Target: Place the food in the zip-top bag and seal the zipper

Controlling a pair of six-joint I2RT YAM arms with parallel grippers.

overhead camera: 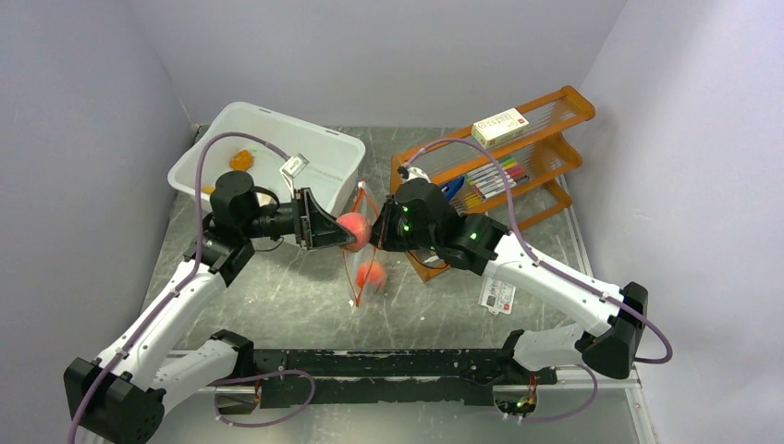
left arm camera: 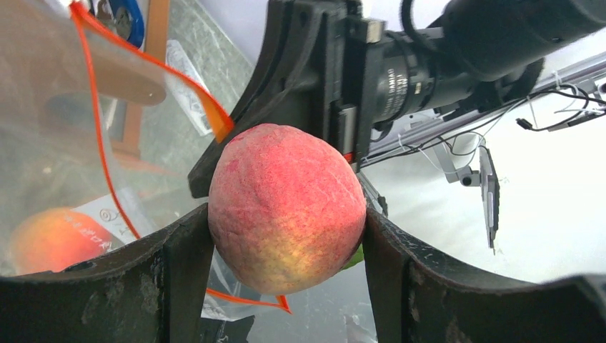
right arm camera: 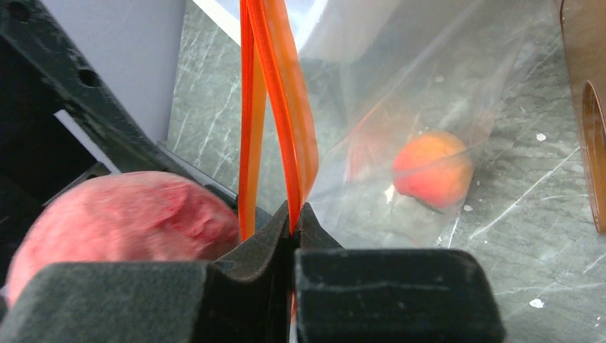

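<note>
My left gripper [overhead camera: 344,231] is shut on a peach-pink toy fruit [left arm camera: 286,207], held in the air at the mouth of the clear zip-top bag [overhead camera: 362,268]. My right gripper [overhead camera: 377,225] is shut on one side of the bag's orange-red zipper [right arm camera: 289,136] and holds the bag up, with the mouth open. The held fruit also shows at the left of the right wrist view [right arm camera: 121,221], beside the zipper. An orange fruit [right arm camera: 432,168] lies inside the bag on the table; it also shows in the top view [overhead camera: 371,274]. Another orange fruit [overhead camera: 241,159] lies in the white tub [overhead camera: 319,143].
The white tub stands at the back left. An orange wooden rack [overhead camera: 545,139] with coloured markers [overhead camera: 490,178] and a small box [overhead camera: 499,126] stands at the back right. A white card [overhead camera: 497,296] lies on the table under my right arm.
</note>
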